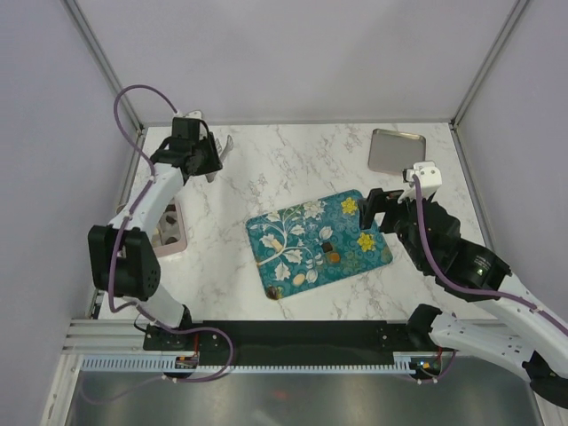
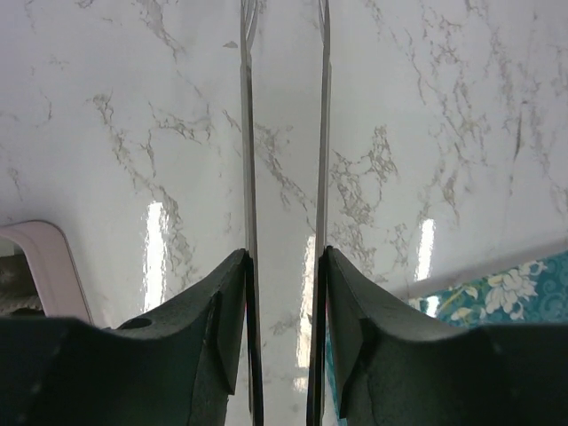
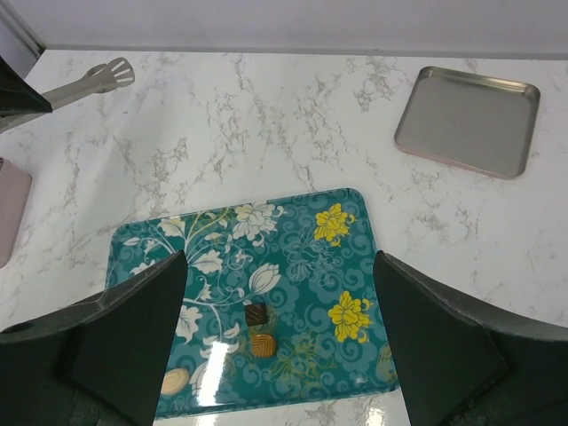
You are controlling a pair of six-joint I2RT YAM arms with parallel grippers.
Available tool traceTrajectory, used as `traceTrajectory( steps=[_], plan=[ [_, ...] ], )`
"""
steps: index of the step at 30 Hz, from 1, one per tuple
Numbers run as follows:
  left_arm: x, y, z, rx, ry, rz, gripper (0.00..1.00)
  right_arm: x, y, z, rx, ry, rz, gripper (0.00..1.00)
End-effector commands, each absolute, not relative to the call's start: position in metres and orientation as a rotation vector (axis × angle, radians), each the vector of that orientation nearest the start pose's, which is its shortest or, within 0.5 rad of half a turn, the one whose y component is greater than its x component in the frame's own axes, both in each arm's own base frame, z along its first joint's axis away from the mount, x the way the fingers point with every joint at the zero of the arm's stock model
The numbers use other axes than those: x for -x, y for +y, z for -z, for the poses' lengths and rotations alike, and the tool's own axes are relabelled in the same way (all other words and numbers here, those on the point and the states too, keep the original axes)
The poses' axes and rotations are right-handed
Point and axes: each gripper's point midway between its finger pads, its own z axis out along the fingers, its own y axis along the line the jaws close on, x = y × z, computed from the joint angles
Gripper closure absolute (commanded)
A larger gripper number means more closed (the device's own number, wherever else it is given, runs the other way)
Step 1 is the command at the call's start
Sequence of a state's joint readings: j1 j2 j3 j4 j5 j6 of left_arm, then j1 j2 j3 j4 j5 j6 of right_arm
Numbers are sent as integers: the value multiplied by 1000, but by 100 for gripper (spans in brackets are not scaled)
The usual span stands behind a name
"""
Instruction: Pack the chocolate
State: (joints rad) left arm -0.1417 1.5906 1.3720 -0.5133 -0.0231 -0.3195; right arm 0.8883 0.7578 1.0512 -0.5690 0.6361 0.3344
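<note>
Right wrist: brown, caramel, cream chocolate (image 3: 257, 312)

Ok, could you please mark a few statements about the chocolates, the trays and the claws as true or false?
1. The chocolates lie on the teal tray. True.
2. The right claw is shut on a chocolate. False: it is wide open above the teal tray and holds nothing.
3. The left claw grips metal tongs. True.
4. One chocolate sits on the silver tray. False: none is on it; those visible are on the teal tray.
</note>
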Motion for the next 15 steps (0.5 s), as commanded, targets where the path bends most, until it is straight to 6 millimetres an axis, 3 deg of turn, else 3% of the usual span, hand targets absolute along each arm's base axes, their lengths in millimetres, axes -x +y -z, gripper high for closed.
traceTrajectory(
  steps=[1, 5, 15],
  plan=[
    [-471, -61, -188, 157, 2216, 86, 54, -237, 131, -334, 44, 1762, -240, 6],
    [-488, -58, -149, 159, 2273, 28, 54, -242, 131, -337, 49, 1751, -204, 6],
    [-503, -66, -90, 136, 2374, 21, 54, -252, 148, -315, 83, 1794, -187, 6]
  ],
)
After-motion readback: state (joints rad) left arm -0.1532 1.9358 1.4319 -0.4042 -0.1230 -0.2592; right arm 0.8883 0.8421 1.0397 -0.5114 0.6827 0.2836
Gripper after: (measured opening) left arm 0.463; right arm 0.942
